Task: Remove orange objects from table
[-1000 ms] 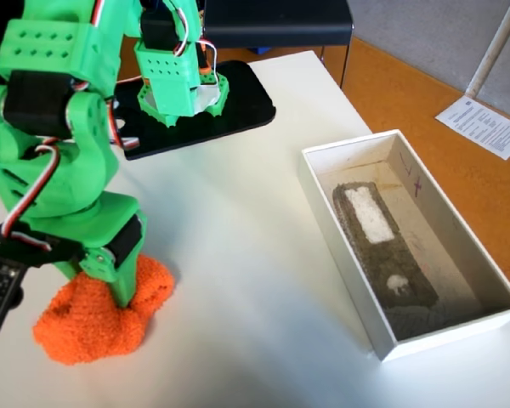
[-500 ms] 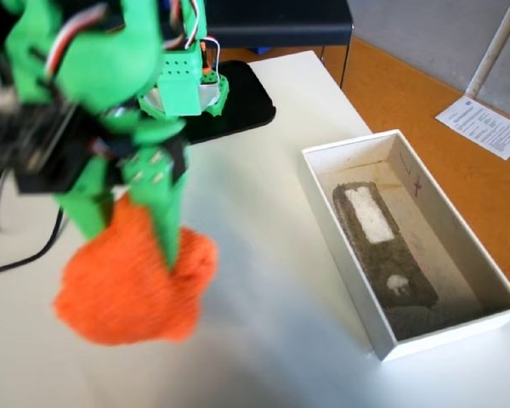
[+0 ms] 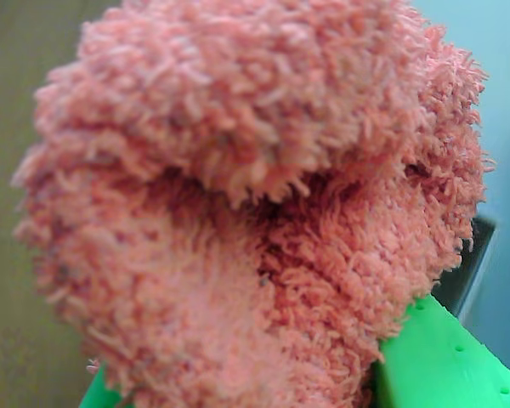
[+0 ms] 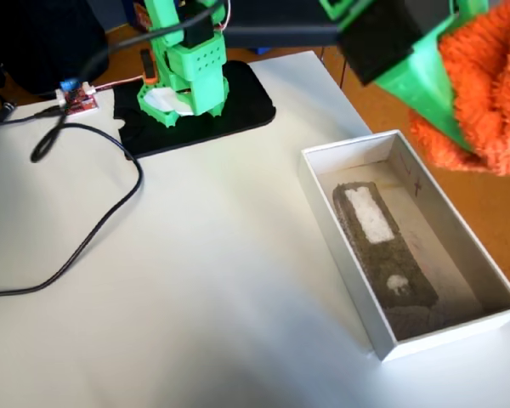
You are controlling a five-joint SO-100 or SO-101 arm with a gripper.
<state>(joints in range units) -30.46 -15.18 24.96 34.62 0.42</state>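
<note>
The orange fuzzy cloth lump (image 4: 484, 93) hangs in the air at the upper right of the fixed view, above the far right side of the white box. My green gripper (image 4: 459, 127) is shut on it. One green finger (image 4: 416, 81) shows in front of the cloth. In the wrist view the cloth (image 3: 255, 204) fills nearly the whole picture, with green fingers (image 3: 433, 357) at the bottom edge. The pale cream table (image 4: 195, 280) lies below.
A white cardboard box (image 4: 344, 255) holding a dark grey block stands at the table's right edge. The arm's green base (image 4: 183, 72) sits on a black plate at the back. A black cable (image 4: 93, 229) and a small red circuit board (image 4: 78, 98) lie at the left.
</note>
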